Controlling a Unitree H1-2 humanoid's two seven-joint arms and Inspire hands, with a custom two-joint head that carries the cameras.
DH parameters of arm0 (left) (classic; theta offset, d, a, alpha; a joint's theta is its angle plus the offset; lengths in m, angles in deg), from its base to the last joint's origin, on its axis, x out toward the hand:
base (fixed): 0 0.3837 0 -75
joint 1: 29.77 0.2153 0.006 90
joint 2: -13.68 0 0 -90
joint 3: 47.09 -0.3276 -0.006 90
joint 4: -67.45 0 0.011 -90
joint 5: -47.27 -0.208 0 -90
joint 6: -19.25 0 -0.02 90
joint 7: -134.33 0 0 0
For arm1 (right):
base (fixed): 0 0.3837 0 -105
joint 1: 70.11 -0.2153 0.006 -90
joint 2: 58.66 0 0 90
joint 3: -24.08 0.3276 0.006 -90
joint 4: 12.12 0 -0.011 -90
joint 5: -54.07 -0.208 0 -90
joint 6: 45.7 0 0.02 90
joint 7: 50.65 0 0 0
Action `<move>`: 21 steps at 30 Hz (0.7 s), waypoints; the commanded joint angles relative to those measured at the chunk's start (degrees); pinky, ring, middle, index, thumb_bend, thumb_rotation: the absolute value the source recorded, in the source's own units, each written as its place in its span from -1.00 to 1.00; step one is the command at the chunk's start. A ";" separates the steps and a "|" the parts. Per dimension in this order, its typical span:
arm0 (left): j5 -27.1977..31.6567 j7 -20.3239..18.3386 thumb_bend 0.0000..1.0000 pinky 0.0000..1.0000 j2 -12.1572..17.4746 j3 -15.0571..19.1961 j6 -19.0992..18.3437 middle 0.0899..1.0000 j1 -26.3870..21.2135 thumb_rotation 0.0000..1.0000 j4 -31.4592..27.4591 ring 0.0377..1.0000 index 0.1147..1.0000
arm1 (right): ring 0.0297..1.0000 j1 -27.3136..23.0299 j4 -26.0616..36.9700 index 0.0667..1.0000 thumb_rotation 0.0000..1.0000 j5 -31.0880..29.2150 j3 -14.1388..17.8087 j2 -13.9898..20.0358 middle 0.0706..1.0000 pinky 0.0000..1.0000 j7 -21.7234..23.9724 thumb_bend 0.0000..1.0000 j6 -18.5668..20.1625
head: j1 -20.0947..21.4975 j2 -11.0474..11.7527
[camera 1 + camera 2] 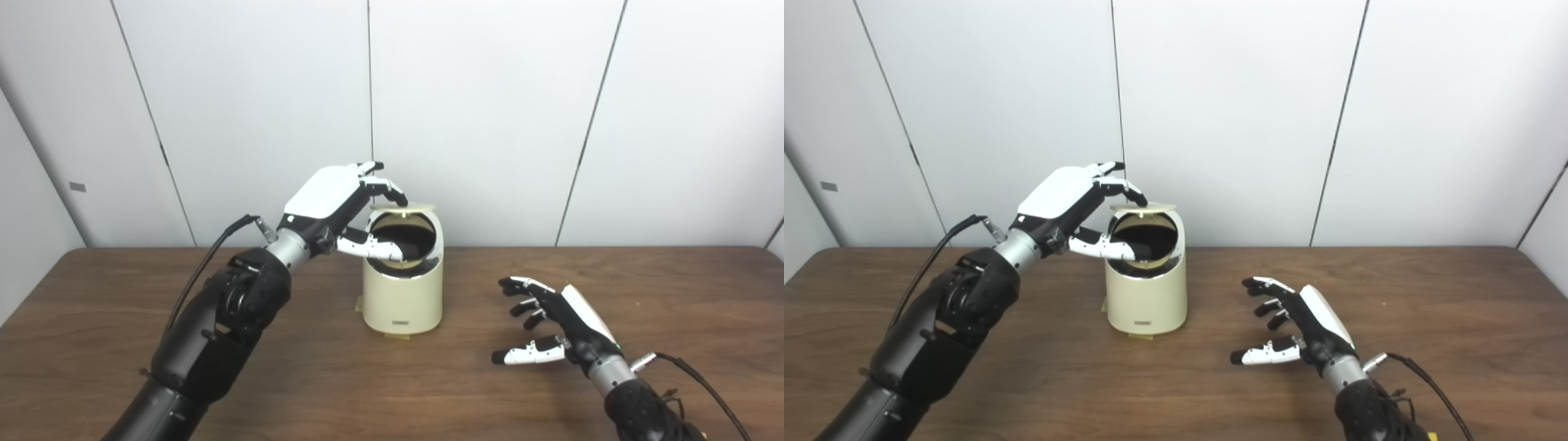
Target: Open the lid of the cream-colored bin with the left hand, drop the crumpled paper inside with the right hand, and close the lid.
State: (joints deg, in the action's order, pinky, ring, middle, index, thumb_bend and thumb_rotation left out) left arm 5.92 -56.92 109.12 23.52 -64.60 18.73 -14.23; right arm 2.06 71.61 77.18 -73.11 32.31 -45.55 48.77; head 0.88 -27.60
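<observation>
Left hand at cream-colored bin, fingers curled over raised lid, thumb inside dark opening, holding it open. Bin mid-table toward back edge. Right hand spread, empty, low over table near front right. Crumpled paper nowhere visible (likely dropped in already); closing remains. Wood-grain table, plain white panel wall.
</observation>
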 commanded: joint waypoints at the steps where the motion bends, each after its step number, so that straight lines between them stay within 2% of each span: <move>1: -1.84 1.37 1.00 1.00 1.40 0.31 1.29 0.39 -3.49 0.44 -2.18 0.91 0.37 | 0.35 -2.09 2.30 0.60 -0.67 -0.31 0.51 0.11 0.57 0.09 -0.19 0.81 0.27 | 0.04 -0.08; 11: -3.18 -0.88 0.95 1.00 2.21 0.32 2.26 0.40 -2.18 0.37 -4.85 0.87 0.39 | 0.36 -2.12 2.44 0.61 -0.63 -0.18 0.22 0.29 0.58 0.09 -0.20 0.80 0.55 | 0.35 -0.75; 16: -4.56 -1.89 0.94 1.00 2.81 -0.17 2.95 0.40 -1.33 0.41 -5.95 0.87 0.40 | 0.37 -1.97 3.29 0.61 -0.64 -0.28 0.21 0.28 0.58 0.10 0.28 0.80 1.80 | 0.41 -1.00; 21: -5.62 -1.49 0.94 1.00 3.01 -0.52 4.28 0.39 -0.21 0.40 -6.36 0.84 0.38 | 0.38 -1.84 3.80 0.61 -0.63 0.00 0.11 0.32 0.58 0.11 0.58 0.80 2.65 | 0.57 -1.38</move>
State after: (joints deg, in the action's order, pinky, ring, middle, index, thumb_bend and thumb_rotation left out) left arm 1.15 -59.61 111.29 22.61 -61.15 20.07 -18.87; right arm 2.08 73.40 77.15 -73.33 32.27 -44.74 51.32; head 1.41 -28.83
